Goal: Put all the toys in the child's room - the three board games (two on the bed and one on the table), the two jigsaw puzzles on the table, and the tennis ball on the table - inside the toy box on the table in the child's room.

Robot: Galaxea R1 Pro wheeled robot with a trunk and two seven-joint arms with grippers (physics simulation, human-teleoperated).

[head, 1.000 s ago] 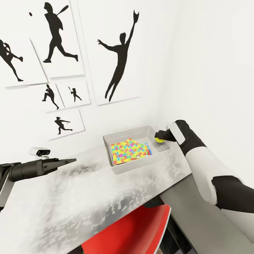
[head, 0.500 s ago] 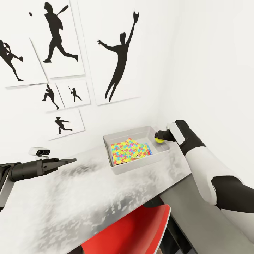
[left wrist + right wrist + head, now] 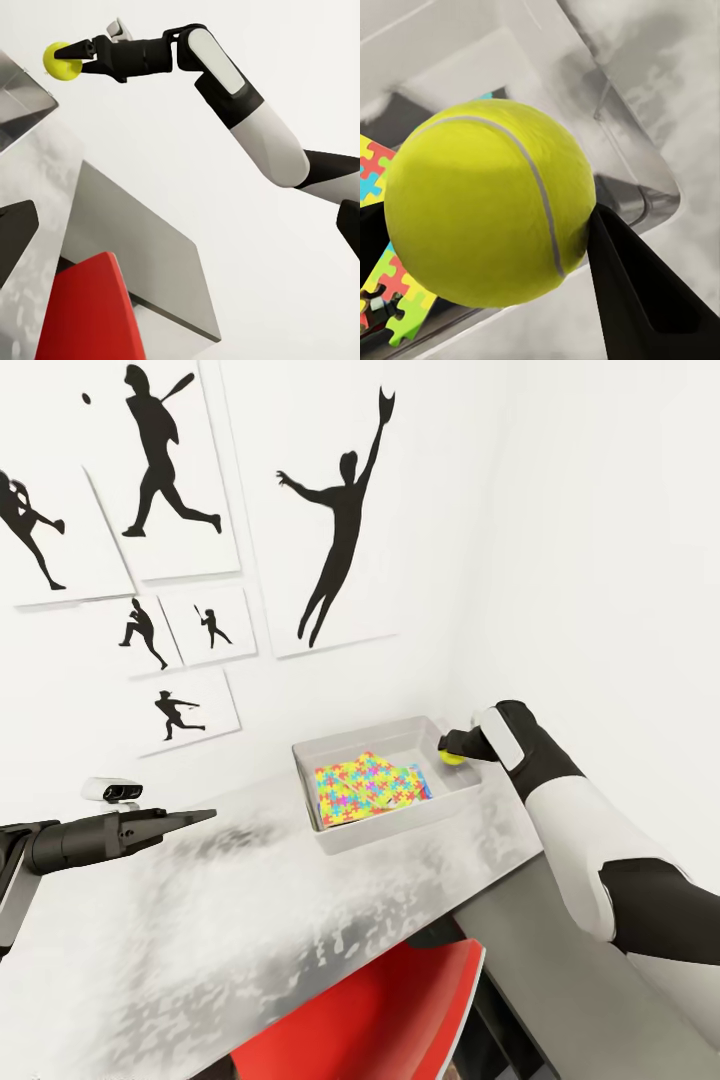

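Note:
The light-grey toy box (image 3: pixel 396 827) stands on the pale table (image 3: pixel 230 930) near the wall corner. Bright jigsaw puzzles (image 3: pixel 365 785) lie flat inside it, with a thin blue edge (image 3: pixel 424 778) beside them that I cannot identify. My right gripper (image 3: pixel 450 750) is shut on the yellow tennis ball (image 3: pixel 455 758), holding it just above the box's right rim. The right wrist view has the ball (image 3: pixel 487 202) close up over the box wall (image 3: pixel 622 150) and puzzle pieces (image 3: pixel 390 285). My left gripper (image 3: pixel 200 817) hovers open over the table's left part. The bed is out of view.
A red chair (image 3: pixel 400 1010) is pushed under the table's front edge. A lower grey cabinet top (image 3: pixel 590 980) adjoins the table on the right, under my right arm. White walls with black silhouette posters (image 3: pixel 330 510) close in behind and to the right.

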